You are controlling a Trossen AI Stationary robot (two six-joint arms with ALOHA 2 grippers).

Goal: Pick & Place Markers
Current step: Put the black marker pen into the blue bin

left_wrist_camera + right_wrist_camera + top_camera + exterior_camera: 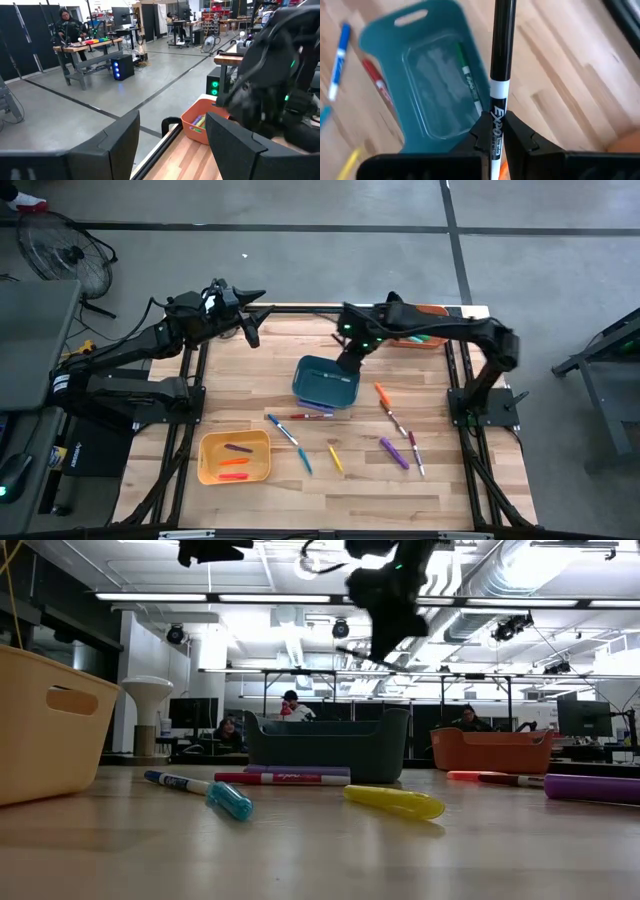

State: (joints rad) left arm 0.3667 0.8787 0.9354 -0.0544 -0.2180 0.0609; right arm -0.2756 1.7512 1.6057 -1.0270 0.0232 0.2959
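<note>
right end effector grips black marker

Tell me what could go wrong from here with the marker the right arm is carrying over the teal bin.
1. The right tool pinches the black marker near one end, so the long free part might swing or slip.
2. That free end points past the teal bin; released now, the marker may land on the table.
3. The bin stands tilted in the high view, so a knock could tip it.

Bright ceiling strip lights glare overhead; the near markers look blurred
</note>
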